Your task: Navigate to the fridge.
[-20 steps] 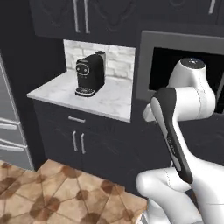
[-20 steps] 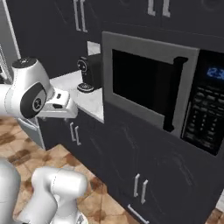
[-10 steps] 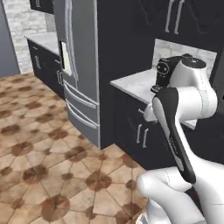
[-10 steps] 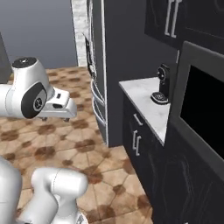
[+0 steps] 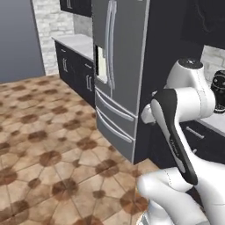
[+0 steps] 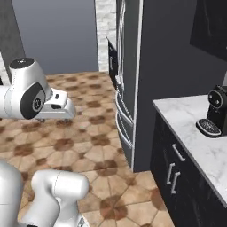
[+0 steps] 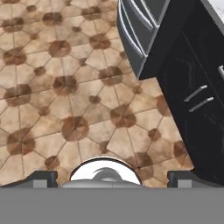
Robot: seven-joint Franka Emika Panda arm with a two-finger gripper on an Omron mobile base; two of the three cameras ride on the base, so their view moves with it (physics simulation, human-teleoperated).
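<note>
Closing in on the fridge, not yet square to it

The fridge (image 5: 118,66) stands upper centre in the left base view, seen from its corner; the base needs to swing round to face the doors. Open tiled floor (image 5: 48,145) lies lower left, the counter (image 6: 199,142) crowds the right. Gripper (image 7: 111,177) fingertips sit wide apart, empty.

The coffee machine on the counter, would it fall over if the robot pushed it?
Probably not easily. The coffee machine sits upright on a flat base, so it would likely slide on the smooth marble counter. It looks tall and narrow, so a shove near the top might tip it.
</note>
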